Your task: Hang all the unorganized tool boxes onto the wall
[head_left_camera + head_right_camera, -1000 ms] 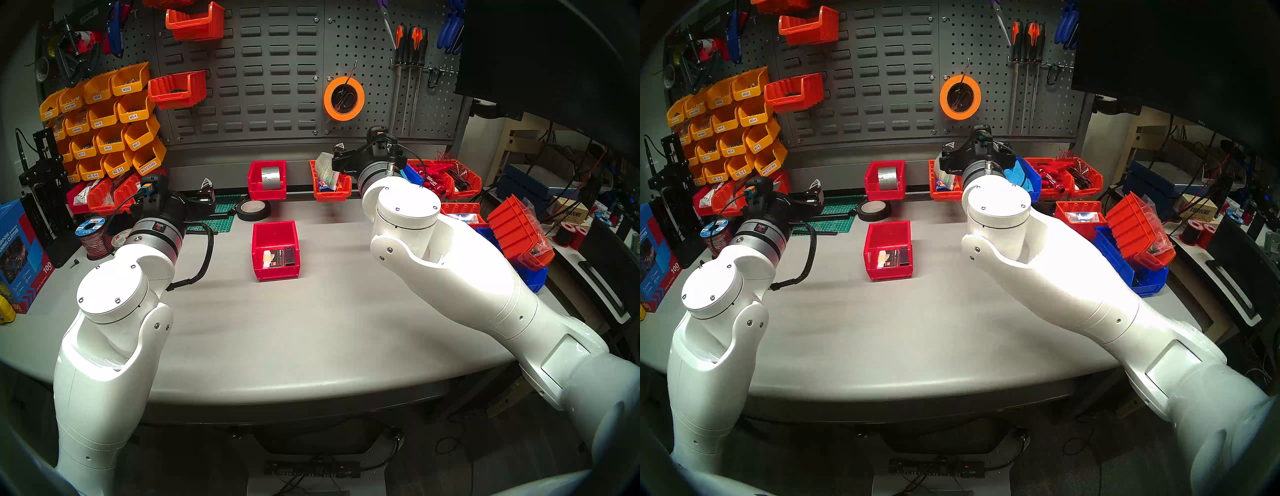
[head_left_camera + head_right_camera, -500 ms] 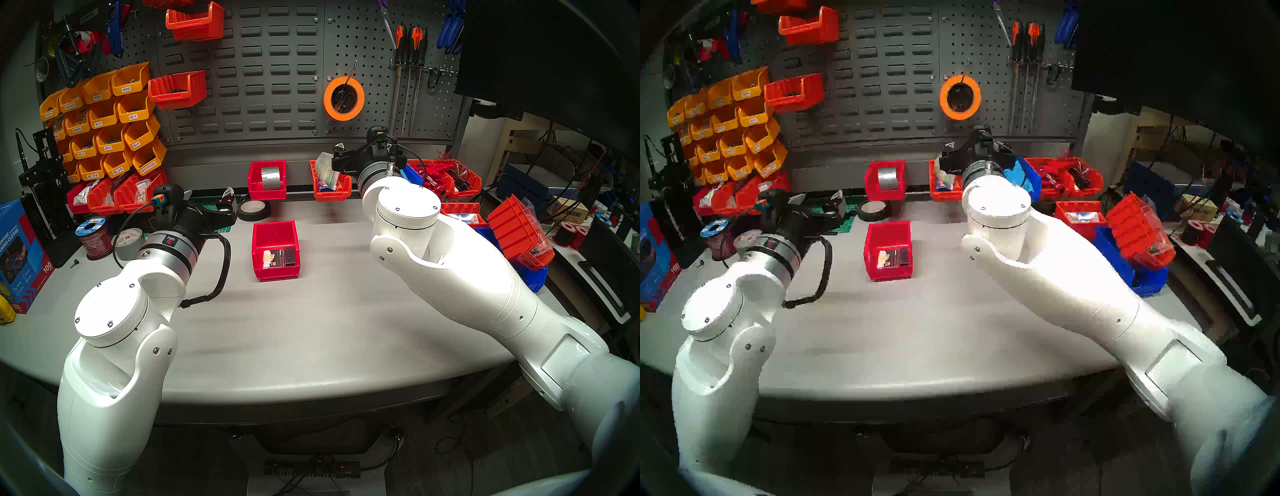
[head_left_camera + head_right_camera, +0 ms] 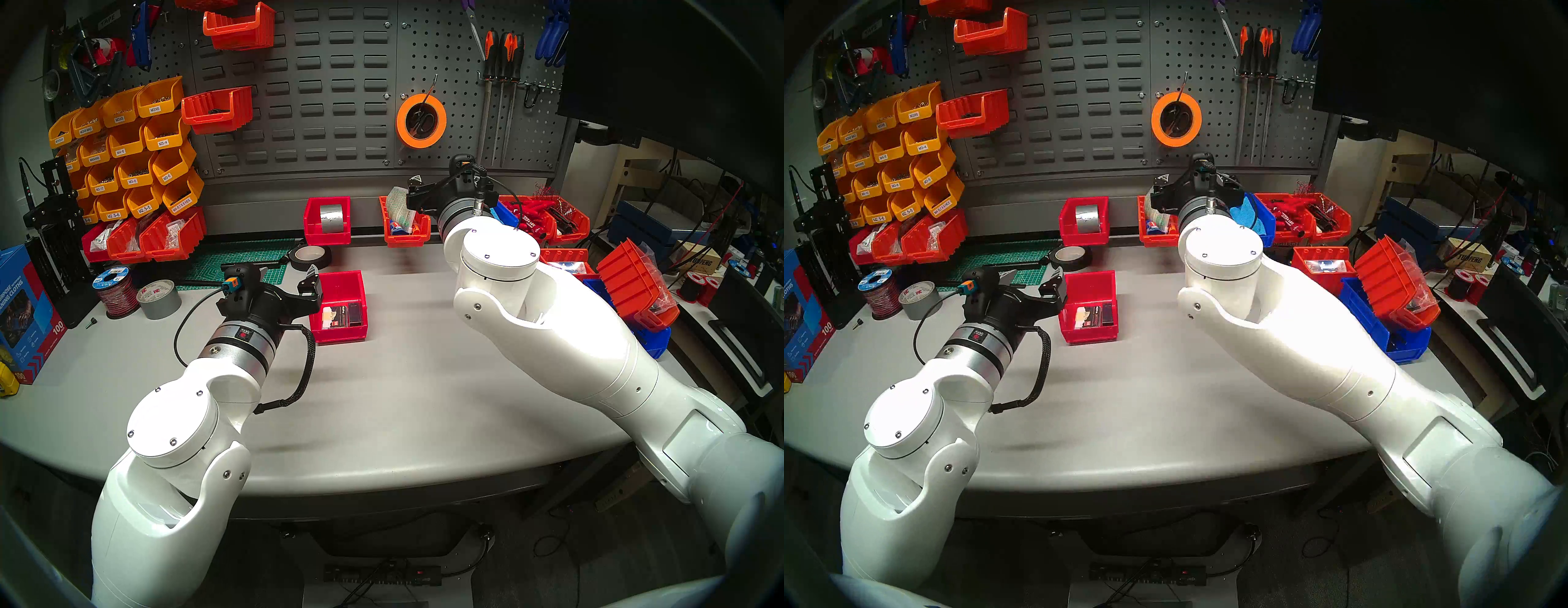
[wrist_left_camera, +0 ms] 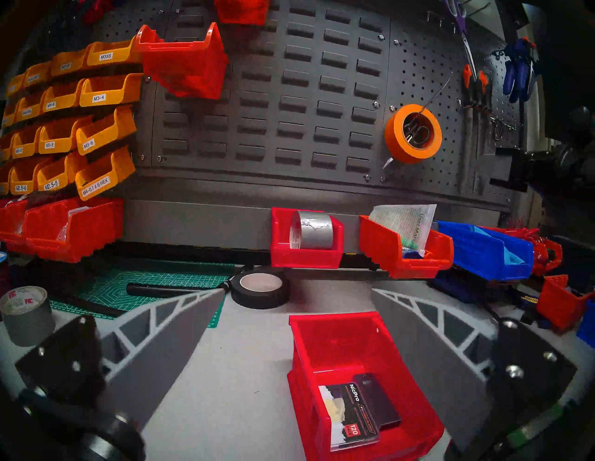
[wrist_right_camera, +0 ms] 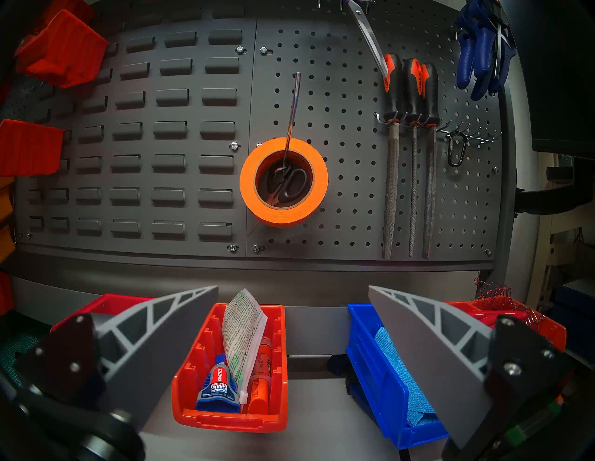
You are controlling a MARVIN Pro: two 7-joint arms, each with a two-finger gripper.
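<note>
The plain red bin with black-white cards stands mid-table. My left gripper is open at its left wall; in the left wrist view the bin lies between the fingers, nearer the right one. The orange ribbed bin with packet and glue tubes sits against the grey rail of the slotted wall. My right gripper is open and empty just above it; in the right wrist view that bin is below and between the fingers.
A red bin with a silver tape roll and a blue bin flank the orange bin on the rail. A black tape roll, a grey tape roll and a green mat lie at the back left. Orange bins hang on the wall.
My left arm has swung from the table's back left to the right and forward, up to the red bin's left side. The right arm has not moved.
</note>
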